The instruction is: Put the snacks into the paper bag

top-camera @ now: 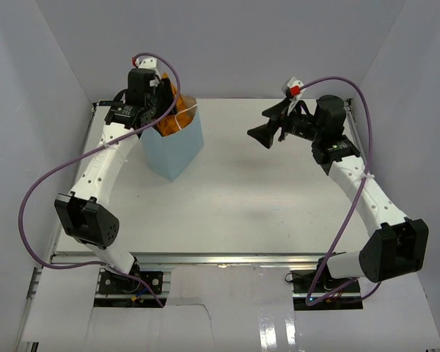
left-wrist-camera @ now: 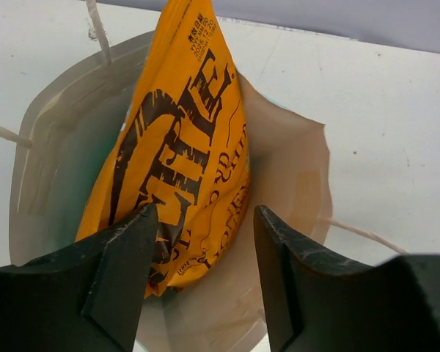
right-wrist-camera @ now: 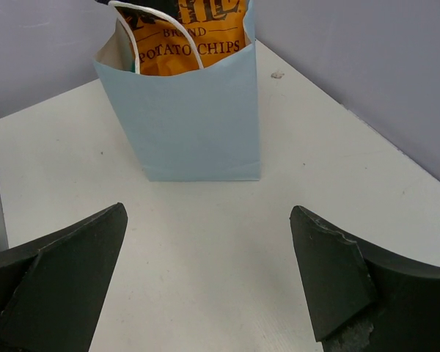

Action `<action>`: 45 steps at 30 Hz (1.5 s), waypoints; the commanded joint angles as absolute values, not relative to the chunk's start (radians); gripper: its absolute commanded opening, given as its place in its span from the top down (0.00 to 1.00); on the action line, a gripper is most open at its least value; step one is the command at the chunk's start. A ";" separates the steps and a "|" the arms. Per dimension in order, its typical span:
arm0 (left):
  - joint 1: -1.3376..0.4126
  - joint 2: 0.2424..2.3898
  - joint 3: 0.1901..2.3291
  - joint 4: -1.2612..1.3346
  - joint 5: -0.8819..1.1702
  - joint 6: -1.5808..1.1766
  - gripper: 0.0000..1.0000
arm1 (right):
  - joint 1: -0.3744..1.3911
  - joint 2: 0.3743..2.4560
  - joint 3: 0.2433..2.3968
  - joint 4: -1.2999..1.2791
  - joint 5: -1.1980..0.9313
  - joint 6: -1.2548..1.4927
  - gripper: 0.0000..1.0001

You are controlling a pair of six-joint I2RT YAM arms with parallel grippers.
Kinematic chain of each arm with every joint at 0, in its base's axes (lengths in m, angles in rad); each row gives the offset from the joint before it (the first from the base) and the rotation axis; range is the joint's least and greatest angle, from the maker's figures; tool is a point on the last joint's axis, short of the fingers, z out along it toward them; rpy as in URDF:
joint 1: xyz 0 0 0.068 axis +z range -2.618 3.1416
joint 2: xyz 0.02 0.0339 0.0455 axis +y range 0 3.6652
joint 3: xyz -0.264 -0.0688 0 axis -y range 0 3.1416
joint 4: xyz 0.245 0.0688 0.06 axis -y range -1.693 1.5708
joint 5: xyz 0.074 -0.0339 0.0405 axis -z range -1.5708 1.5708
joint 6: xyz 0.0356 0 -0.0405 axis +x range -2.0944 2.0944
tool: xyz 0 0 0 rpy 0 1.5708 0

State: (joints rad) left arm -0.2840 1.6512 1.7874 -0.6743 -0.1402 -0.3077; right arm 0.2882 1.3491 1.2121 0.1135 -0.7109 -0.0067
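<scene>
Over the mouth of the paper bag [top-camera: 172, 154], the left tool [left-wrist-camera: 205, 216] stands partly open astride the large orange crisp bag [left-wrist-camera: 183, 139]. That packet sits upright inside, its top poking above the rim. One finger [left-wrist-camera: 125, 257] overlaps the packet's lower corner; whether the tool pinches it I cannot tell. No other packet shows on the counter [top-camera: 264, 198] around the paper bag, so the task looks nearly done, with only this packet left to settle. Well right of the paper bag, the right tool [right-wrist-camera: 209, 213] gapes wide, holding nothing.
</scene>
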 commanded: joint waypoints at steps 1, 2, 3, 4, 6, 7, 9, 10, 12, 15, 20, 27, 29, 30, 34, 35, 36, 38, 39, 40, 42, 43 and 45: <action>-0.265 1.605 1.746 -0.696 -0.121 -0.291 0.33 | 0.282 1.339 1.204 0.166 -0.723 0.023 0.02; -0.250 1.605 1.723 -0.695 -0.117 -0.299 0.32 | 0.284 1.338 1.204 0.164 -0.723 0.021 0.02; -0.241 1.603 1.712 -0.696 -0.109 -0.304 0.32 | 0.282 1.336 1.203 0.164 -0.721 0.023 0.02; -0.233 1.605 1.704 -0.693 -0.094 -0.310 0.32 | 0.279 1.336 1.198 0.164 -0.722 0.023 0.02; -0.216 1.605 1.687 -0.686 -0.080 -0.318 0.31 | 0.276 1.333 1.193 0.164 -0.721 0.023 0.02; -0.213 1.606 1.686 -0.684 -0.074 -0.319 0.31 | 0.273 1.332 1.190 0.164 -0.721 0.021 0.02; -0.206 1.606 1.692 -0.683 -0.071 -0.321 0.31 | 0.270 1.328 1.187 0.164 -0.724 0.023 0.02; -0.204 1.605 1.706 -0.681 -0.068 -0.321 0.30 | 0.268 1.327 1.186 0.164 -0.724 0.021 0.02; -0.202 1.598 1.727 -0.677 -0.058 -0.319 0.30 | 0.265 1.325 1.186 0.161 -0.729 0.021 0.02; -0.202 1.565 1.785 -0.651 -0.014 -0.321 0.24 | 0.264 1.325 1.193 0.128 -0.736 0.005 0.03; -0.202 1.441 1.818 -0.585 0.096 -0.347 0.09 | 0.255 1.325 1.218 0.039 -0.733 -0.075 0.06; -0.202 1.141 1.580 -0.477 0.112 -0.377 0.02 | 0.212 1.318 1.252 -0.158 -0.674 -0.126 0.10; -0.202 1.054 1.488 -0.469 0.126 -0.380 0.02 | 0.201 1.316 1.270 -0.256 -0.609 -0.141 0.10; -0.202 1.010 1.388 -0.459 0.139 -0.385 0.02 | 0.195 1.313 1.288 -0.290 -0.576 -0.144 0.10; -0.202 0.725 1.131 -0.436 0.163 -0.414 0.02 | 0.190 1.278 1.278 -0.399 -0.382 -0.198 0.10; -0.202 0.682 1.091 -0.437 0.164 -0.420 0.02 | 0.190 1.264 1.261 -0.403 -0.309 -0.209 0.10; -0.202 0.642 1.021 -0.437 0.166 -0.431 0.02 | 0.190 1.234 1.244 -0.405 -0.273 -0.216 0.10; -0.202 0.538 0.962 -0.437 0.170 -0.443 0.02 | 0.190 1.206 1.198 -0.410 -0.166 -0.218 0.10; -0.202 0.508 0.936 -0.436 0.170 -0.454 0.02 | 0.190 1.181 1.186 -0.413 -0.140 -0.215 0.10; -0.202 0.483 0.895 -0.434 0.170 -0.474 0.02 | 0.190 1.171 1.177 -0.428 -0.117 -0.215 0.10; -0.202 0.430 0.861 -0.425 0.173 -0.495 0.02 | 0.190 1.141 1.146 -0.436 -0.040 -0.190 0.10; -0.202 0.417 0.838 -0.422 0.176 -0.512 0.02 | 0.190 1.131 1.134 -0.434 -0.019 -0.184 0.10; -0.201 0.402 0.827 -0.417 0.190 -0.518 0.02 | 0.189 1.099 1.098 -0.428 0.027 -0.178 0.10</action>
State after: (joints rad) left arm -0.2058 0.4194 0.8406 -0.4477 0.1604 -0.4782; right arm 0.1955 1.1362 1.1339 -0.4160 -0.1177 -0.1890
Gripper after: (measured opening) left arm 0.979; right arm 0.903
